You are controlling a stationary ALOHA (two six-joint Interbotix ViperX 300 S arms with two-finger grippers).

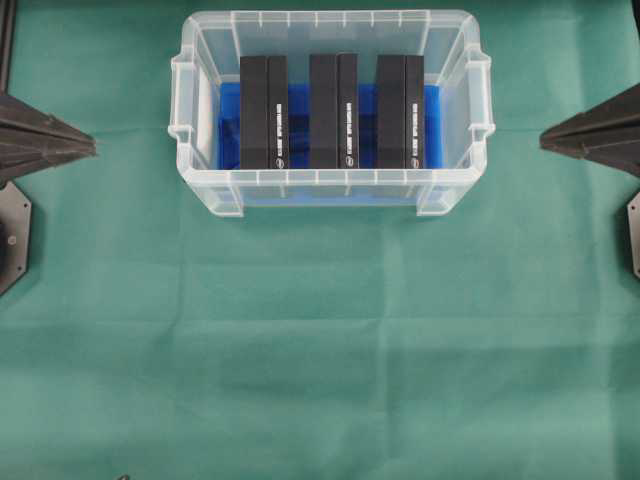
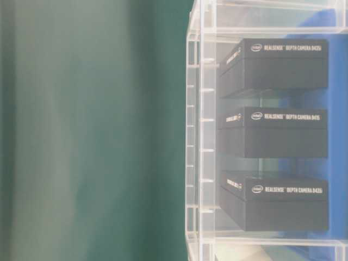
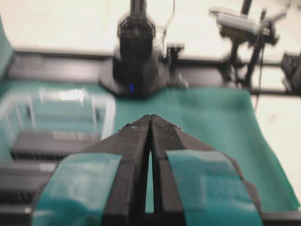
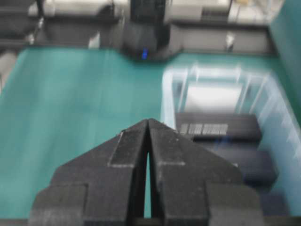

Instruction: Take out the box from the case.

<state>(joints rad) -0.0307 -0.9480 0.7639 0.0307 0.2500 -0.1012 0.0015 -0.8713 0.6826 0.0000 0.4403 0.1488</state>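
Note:
The case (image 1: 330, 178) is a clear plastic bin at the top middle of the green cloth, with blue lining on its bottom. Three black boxes stand side by side inside it: left (image 1: 263, 110), middle (image 1: 333, 110) and right (image 1: 400, 110). From table level they show through the case wall (image 2: 198, 136), each with white lettering (image 2: 283, 136). My left gripper (image 1: 92, 148) is shut and empty, left of the case and apart from it. My right gripper (image 1: 545, 140) is shut and empty to the right. The left gripper (image 3: 151, 117) and right gripper (image 4: 148, 121) both hover over cloth with tips together.
Green cloth (image 1: 320, 350) covers the table in front of the case. Black arm mounts sit at the left edge (image 1: 12, 235) and right edge (image 1: 634, 235). The opposite arm's base (image 3: 136, 56) shows beyond the cloth's far edge.

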